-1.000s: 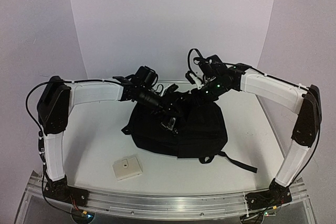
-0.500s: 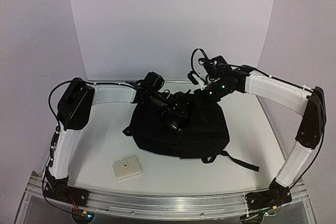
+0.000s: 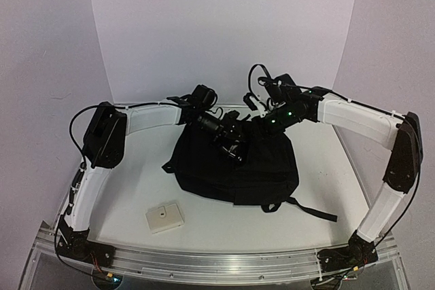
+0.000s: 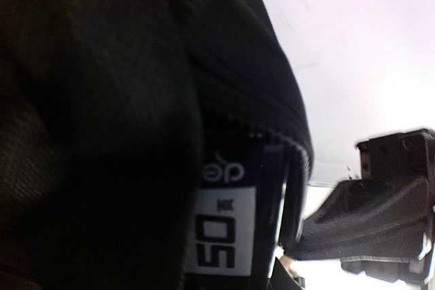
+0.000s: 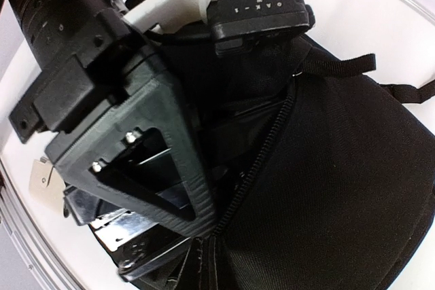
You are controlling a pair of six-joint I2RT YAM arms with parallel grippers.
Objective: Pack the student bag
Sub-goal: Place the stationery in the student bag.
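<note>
The student bag (image 3: 231, 174) is a large black backpack lying mid-table with its top zipper (image 5: 268, 154) open. My left gripper (image 3: 236, 152) reaches over the bag's top into the opening and looks shut on a black stapler with a metal base (image 5: 115, 232). The stapler's white "50" label (image 4: 228, 236) shows in the left wrist view, with dark bag fabric (image 4: 102, 100) around it. My right gripper (image 3: 260, 121) is at the bag's far rim, pinching the edge of the opening. Its own fingers are just visible at the zipper's edge.
A small beige box (image 3: 164, 216) lies on the table at the front left of the bag. A long black strap (image 3: 312, 212) trails from the bag toward the front right. The curved white backdrop stands behind the bag.
My left arm has swung right and its gripper has moved further over the bag toward the opening. The right gripper has stayed at the bag's rim.
</note>
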